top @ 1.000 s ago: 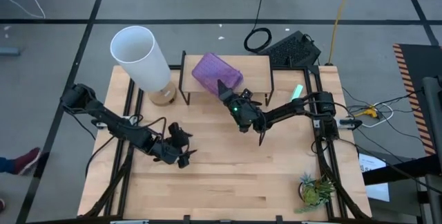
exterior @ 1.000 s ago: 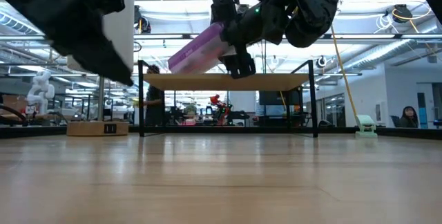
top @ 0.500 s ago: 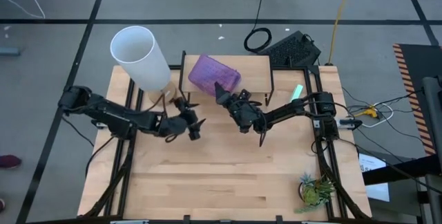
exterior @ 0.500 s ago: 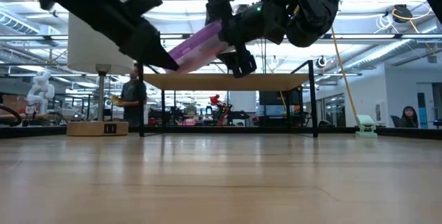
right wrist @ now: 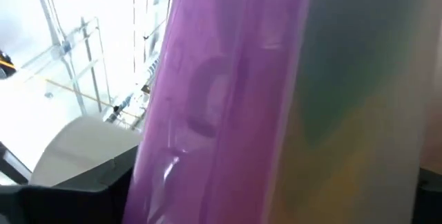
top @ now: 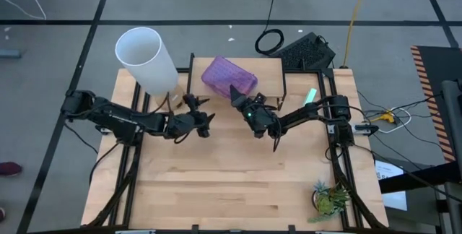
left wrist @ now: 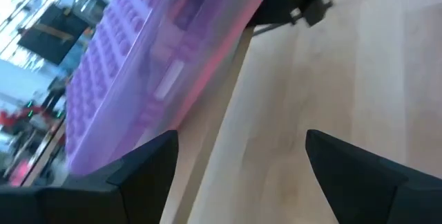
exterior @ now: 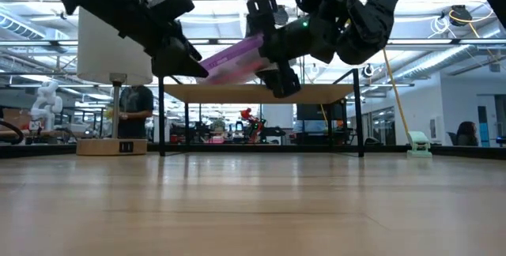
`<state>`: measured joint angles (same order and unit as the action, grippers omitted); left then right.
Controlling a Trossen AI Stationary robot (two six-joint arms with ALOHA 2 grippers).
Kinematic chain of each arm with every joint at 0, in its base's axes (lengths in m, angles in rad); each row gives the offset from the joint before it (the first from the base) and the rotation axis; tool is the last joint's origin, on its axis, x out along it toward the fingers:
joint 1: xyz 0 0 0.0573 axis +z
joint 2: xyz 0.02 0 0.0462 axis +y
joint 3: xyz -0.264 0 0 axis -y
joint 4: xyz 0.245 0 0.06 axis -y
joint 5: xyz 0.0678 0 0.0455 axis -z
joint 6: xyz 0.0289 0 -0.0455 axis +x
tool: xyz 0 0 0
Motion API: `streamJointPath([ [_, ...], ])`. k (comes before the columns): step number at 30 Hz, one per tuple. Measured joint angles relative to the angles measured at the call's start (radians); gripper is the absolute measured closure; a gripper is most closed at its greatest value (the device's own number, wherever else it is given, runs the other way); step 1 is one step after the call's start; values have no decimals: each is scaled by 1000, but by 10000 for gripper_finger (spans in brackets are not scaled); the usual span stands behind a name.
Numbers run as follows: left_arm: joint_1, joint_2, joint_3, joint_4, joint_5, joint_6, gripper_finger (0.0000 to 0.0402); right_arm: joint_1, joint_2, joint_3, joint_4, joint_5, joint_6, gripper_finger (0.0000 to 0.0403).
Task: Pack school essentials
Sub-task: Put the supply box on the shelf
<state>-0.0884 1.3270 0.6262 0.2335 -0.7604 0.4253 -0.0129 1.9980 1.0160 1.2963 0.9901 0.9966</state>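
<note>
High view | right pincer (top: 240, 98) clamps purple-lidded case (top: 228, 77) | left pincer (top: 203, 115) spread

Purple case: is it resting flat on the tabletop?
No; in the low view the purple case hangs tilted above the table, held by the right end effector.

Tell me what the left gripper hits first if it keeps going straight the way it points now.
Most likely the purple-lidded case, which the right gripper holds above the shelf. The left gripper, open, points at the case's near side; the gap is hard to judge.
</note>
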Motion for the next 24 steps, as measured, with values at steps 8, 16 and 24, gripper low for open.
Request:
streamJointPath([
  [8, 97, 0, 0, 7, 80, 79, 80, 0, 0, -23, 41, -101, 5, 57],
  [16, 172, 0, -1, 147, 81, 79, 80, 0, 0, -23, 39, -104, -13, 57],
  [24, 244, 1, -1, 270, 84, 73, 80, 0, 0, -23, 40, -131, -10, 57],
])
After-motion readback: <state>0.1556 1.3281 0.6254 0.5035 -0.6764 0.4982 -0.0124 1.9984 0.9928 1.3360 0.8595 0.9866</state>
